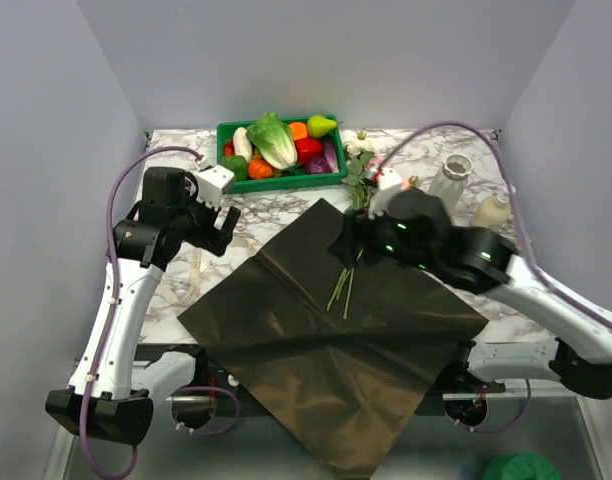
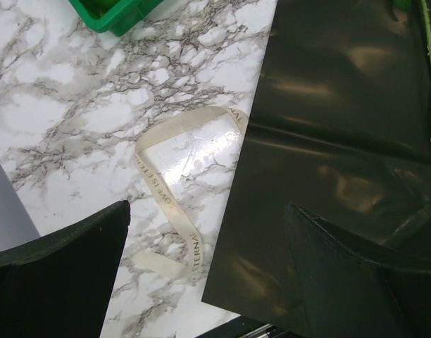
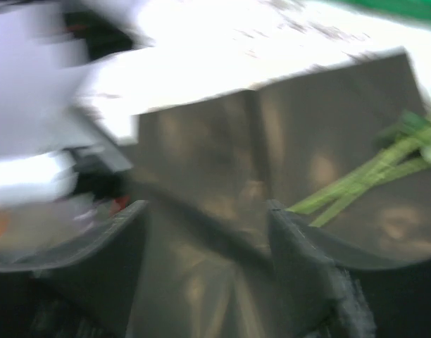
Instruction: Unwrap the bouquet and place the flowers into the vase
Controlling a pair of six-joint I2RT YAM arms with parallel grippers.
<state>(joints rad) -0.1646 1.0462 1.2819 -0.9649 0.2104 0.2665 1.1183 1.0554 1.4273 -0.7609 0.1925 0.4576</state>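
The right wrist view is smeared by motion blur; we make out green stems and the right gripper's (image 3: 207, 208) two dark fingers standing apart with nothing between them, above the wrapping paper (image 3: 201, 141). From above, the right arm covers the middle of the flowers (image 1: 360, 170). Cream and pink blooms with leaves show beyond it, near the green tray (image 1: 286, 182) of toy vegetables, and thin green stems (image 1: 342, 285) emerge nearer us, lying on the paper. That dark brown sheet lies unfolded, creased and glossy, its near corner past the table's edge. We see the white ribbed vase (image 1: 449, 180) upright at the back right, beside a beige bottle (image 1: 491, 210). The left gripper (image 2: 207, 205) hangs spread wide and empty over the marble table (image 2: 75, 105), where a cream ribbon (image 2: 177, 220) with printed lettering curls beside the paper's edge.
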